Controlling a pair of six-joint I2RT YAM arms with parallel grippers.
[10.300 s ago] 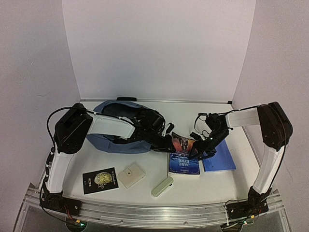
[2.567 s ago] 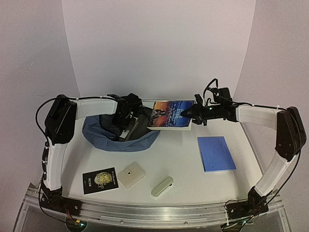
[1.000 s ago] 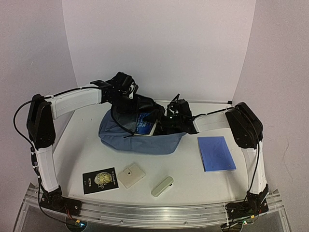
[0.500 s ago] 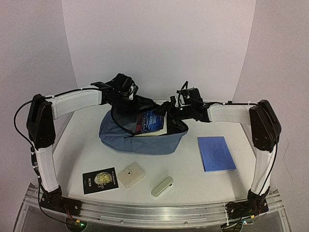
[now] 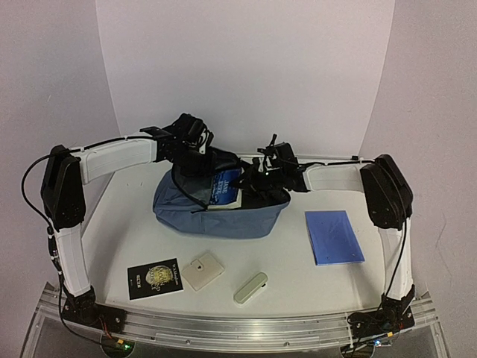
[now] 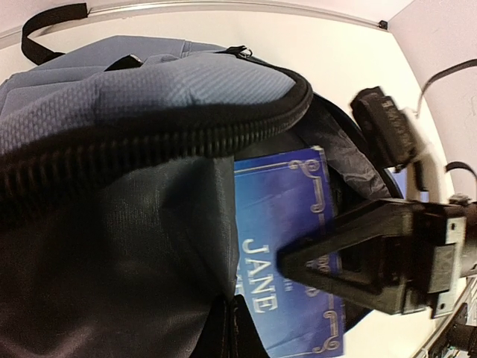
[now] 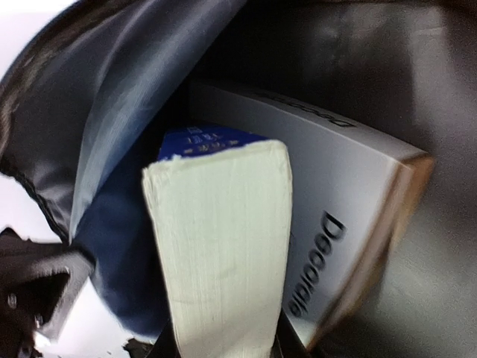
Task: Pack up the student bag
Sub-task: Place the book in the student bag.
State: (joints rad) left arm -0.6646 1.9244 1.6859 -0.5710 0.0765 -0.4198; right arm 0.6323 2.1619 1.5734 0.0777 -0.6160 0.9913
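Pinching one slate-blue fabric backpack (image 5: 216,216), the left tool (image 5: 201,154) bares two books (blue-covered book (image 6: 276,216), pale-grey book (image 7: 350,186)); right tool (image 5: 250,180): state unclear.

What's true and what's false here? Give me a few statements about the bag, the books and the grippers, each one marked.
A blue book reading JANE sits in the mouth of the bag. True.
The notebook is inside the bag. False: the notebook lies on the table, right of the bag.
A second book is in the bag. True: a white book lies beside the blue book.
The left gripper hangs open above the table. False: the left gripper is shut on the bag's rim.
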